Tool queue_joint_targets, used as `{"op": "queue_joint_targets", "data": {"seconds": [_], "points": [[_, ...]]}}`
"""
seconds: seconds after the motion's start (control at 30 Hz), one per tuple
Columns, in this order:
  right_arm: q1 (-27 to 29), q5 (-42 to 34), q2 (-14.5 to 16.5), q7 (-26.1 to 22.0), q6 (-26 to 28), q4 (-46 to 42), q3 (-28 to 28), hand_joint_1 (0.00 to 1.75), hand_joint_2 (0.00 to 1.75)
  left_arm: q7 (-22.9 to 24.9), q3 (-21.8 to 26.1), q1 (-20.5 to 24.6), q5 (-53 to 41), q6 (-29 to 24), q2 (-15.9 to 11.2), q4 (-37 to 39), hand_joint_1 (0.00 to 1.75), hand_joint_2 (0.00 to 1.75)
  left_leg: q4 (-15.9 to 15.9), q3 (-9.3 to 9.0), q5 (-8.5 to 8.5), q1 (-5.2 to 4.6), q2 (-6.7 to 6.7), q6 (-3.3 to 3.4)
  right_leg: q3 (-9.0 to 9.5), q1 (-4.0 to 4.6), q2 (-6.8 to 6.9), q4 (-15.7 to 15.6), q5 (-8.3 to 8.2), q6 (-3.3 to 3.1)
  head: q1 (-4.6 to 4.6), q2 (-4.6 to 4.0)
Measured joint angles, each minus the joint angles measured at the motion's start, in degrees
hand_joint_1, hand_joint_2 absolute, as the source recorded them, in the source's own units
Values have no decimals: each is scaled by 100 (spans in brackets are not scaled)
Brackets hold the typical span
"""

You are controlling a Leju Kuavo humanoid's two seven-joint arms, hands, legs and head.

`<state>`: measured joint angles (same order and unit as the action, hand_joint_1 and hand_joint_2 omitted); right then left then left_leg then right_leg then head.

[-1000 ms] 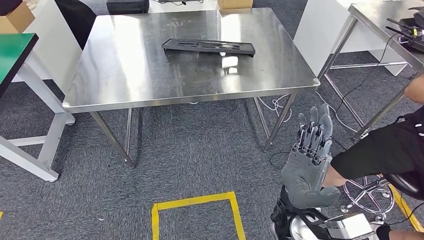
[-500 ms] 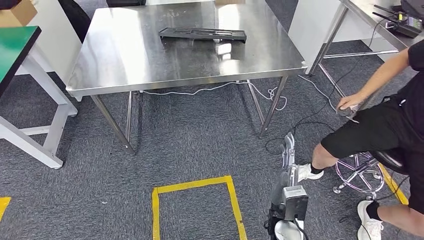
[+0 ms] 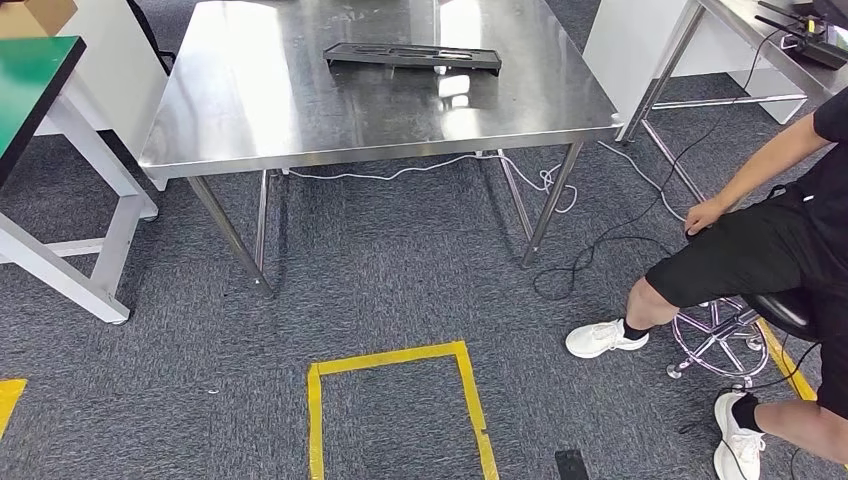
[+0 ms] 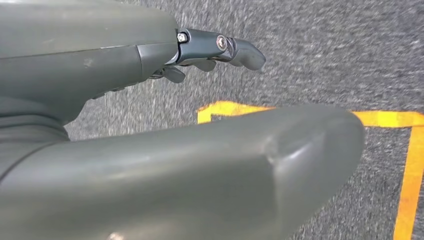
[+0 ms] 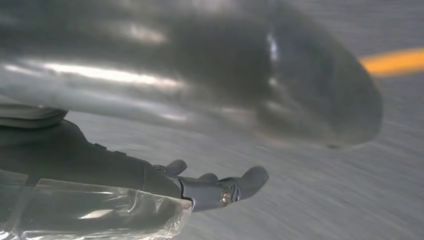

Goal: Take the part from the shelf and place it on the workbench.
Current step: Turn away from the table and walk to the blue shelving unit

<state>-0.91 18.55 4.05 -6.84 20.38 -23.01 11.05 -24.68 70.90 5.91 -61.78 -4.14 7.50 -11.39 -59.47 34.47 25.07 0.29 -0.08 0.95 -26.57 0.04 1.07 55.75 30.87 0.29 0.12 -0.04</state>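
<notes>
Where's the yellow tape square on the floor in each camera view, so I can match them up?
Head view: yellow tape square at bottom centre, on the floor in front of the steel table.
Left wrist view: two corners of it, beyond the left hand.
Right wrist view: a blurred yellow streak beyond the right hand.
Shared landmark: the grey carpet.

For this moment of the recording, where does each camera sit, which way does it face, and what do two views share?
Head view: high on the robot, facing forward and down at the shiny steel workbench, the flat black slotted part and a seated person.
Left wrist view: behind the empty left hand, facing grey carpet.
Right wrist view: behind the empty right hand, facing blurred carpet.
Shared: the yellow floor tape shows in the head and left wrist views.
</notes>
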Motion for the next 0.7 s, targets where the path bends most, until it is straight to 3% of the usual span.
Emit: {"op": "queue_joint_targets", "data": {"seconds": [0.1,0.17,0.33,0.43,0.5,0.6,0.63,0.67,0.7], "points": [[-28,323,14,797,-182,476,-10,0,0,14,0,2,-43,0,0,0,0,0,0,8,-3,-24,8,17,-54,-7,0,-8,-8,17,2,0],[-56,443,33,1038,-275,672,-25,0,0,50,0,3,-51,-14,0,0,0,0,1,14,-8,-25,9,29,-61,-10,-1,-13,-15,27,3,0],[-114,526,67,1080,-371,916,-62,0,0,96,0,3,-26,-65,-9,0,0,0,-27,44,-17,-58,9,127,-69,-67,-2,-40,-65,114,1,1],[-148,527,67,1039,-377,966,-62,0,0,103,0,3,-1,-85,-13,0,0,0,65,24,-80,-33,10,201,-74,-56,-5,-19,-63,157,1,0],[-166,527,67,1025,-377,996,-62,0,0,103,0,10,7,-99,-13,0,0,0,173,6,-154,10,30,270,-225,-56,-28,307,132,147,15,-1],[-168,519,60,992,-376,1054,-62,0,0,103,2,18,13,-125,-13,0,0,0,199,67,-204,21,84,285,-784,-113,-71,1378,606,143,39,-1],[-166,510,51,975,-375,1070,-62,0,0,103,2,16,14,-133,-13,0,0,0,198,87,-218,25,106,267,-880,-133,-76,1557,645,187,41,0],[-164,496,42,958,-373,1083,-62,0,0,103,2,16,12,-140,-13,1,0,0,196,104,-232,33,135,244,-853,-155,-73,1501,584,251,42,0],[-165,479,31,943,-371,1091,-61,0,0,103,2,16,8,-145,-11,1,0,0,193,115,-246,47,170,216,-717,-184,-51,1223,448,328,43,0]]}}
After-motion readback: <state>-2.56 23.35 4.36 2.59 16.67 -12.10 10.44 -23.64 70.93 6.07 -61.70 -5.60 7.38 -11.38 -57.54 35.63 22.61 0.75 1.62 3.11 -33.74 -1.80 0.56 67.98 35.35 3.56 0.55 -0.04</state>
